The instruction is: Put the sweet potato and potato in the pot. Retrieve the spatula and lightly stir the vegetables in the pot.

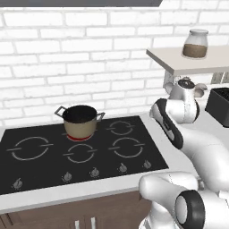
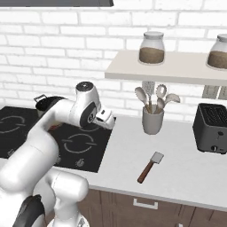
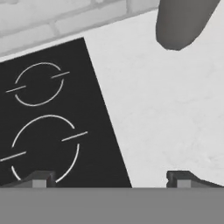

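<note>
We see our hand with fingers spread apart, empty, above the bench beside the cooktop's right edge. The spatula lies near the bench's front edge; the pot sits on a rear burner.

Two glass jars of brown grains are sitting on the shelf. Beneath it, a grey utensil holder is holding spoons, and a black toaster is standing on the white counter beside the black cooktop.
</note>
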